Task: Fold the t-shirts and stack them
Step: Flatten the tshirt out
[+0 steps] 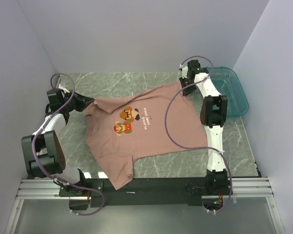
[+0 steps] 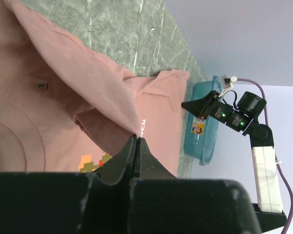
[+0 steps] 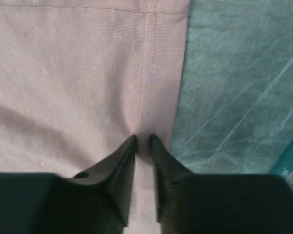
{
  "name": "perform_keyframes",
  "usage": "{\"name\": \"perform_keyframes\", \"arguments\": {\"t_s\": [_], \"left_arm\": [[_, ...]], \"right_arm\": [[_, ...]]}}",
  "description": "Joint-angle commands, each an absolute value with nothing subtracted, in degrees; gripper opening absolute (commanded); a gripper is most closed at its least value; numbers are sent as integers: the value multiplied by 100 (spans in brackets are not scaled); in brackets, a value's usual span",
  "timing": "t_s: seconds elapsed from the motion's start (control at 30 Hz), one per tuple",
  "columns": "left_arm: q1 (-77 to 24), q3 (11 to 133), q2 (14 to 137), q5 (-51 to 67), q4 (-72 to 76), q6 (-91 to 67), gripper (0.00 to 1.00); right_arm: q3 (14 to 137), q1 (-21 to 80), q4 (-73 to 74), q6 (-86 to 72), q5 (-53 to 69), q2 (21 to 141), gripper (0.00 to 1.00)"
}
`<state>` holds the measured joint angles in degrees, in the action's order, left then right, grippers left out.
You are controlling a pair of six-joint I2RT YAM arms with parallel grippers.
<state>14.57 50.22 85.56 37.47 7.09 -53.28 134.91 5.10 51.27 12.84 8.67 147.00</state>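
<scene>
One pink t-shirt [image 1: 151, 136] lies on the green table [image 1: 112, 80] with its far left part lifted, picture up. The left gripper [image 1: 90, 103] pinches its side edge, and the right gripper [image 1: 186, 90] is closing on the far edge by the teal tub [image 1: 236, 87]. I think both should lift together and pull the cloth tight for a smooth fold.

Teal tub [image 1: 238, 97] stands just beside right claw [image 1: 186, 90]

The t-shirt [image 1: 151, 141] is matt, fine-knit cloth. Beneath it, the surface [image 1: 117, 83] looks like smooth, veined green stone. Right of the t-shirt, the tub [image 1: 237, 97] is glossy see-through plastic. The left claw [image 2: 136, 141] and right claw [image 3: 143, 139] are matt black.
</scene>
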Motion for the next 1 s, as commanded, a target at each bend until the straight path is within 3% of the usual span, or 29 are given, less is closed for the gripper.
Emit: {"name": "perform_keyframes", "arguments": {"t_s": [0.0,0.13,0.4,0.47,0.57,0.77,0.97], "left_arm": [[1538,4931,8192,3894,914,-5282,0],[1634,4755,7981,3929,923,-5291,0],[1784,4342,7392,3990,853,-5317,0],[1793,4237,7304,4016,905,-5361,0],[1793,4157,7295,4060,958,-5405,0],[1802,4201,7295,4043,905,-5370,0],[1811,4254,7321,4052,897,-5396,0]], "right_arm": [[13228,483,5388,1353,1081,14520,24],[12895,475,5546,1467,1178,14353,10],[11295,475,5213,1635,1362,13387,5],[11022,448,5002,1687,1397,13106,9],[11231,378,4869,1670,1511,13008,28],[12733,352,5089,1433,1599,13683,50],[13684,334,4993,915,1574,14343,55]]}}
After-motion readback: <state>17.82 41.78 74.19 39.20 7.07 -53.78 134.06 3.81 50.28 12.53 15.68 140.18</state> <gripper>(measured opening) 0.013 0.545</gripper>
